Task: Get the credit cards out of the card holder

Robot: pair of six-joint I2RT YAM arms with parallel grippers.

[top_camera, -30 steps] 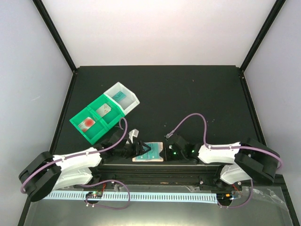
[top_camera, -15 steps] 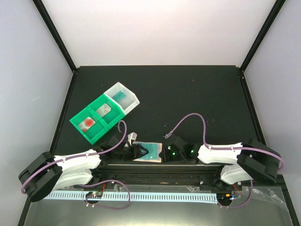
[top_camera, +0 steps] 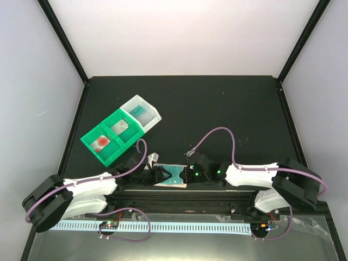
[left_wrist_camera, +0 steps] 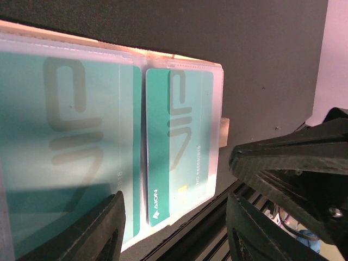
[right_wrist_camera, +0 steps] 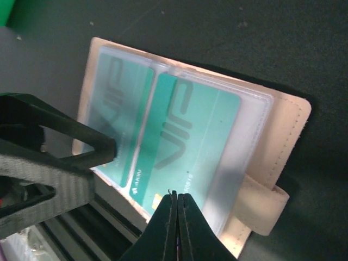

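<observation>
Far left, 3 binned cards (top_camera: 101, 142) lie in the green bin (top_camera: 110, 158) and the white bin (top_camera: 155, 116), well apart from the work. Near the front edge of the surface, the left gripper (left_wrist_camera: 175, 205) holds its fingers spread over the open card holder (right_wrist_camera: 284, 128). 1 fingertip sits at the left pocket as if steadying it, and nothing is pinched between them. 2 teal credit cards (right_wrist_camera: 187, 136) sit in the clear pockets, so the task is not finished. The right gripper (right_wrist_camera: 175, 199) has slid left onto the holder in the last second. Its fingers have gone from slightly apart to pressed together at the near end of the right-hand card. That looks like the pinch before a pull, though whether the card's edge is truly caught I cannot tell.
</observation>
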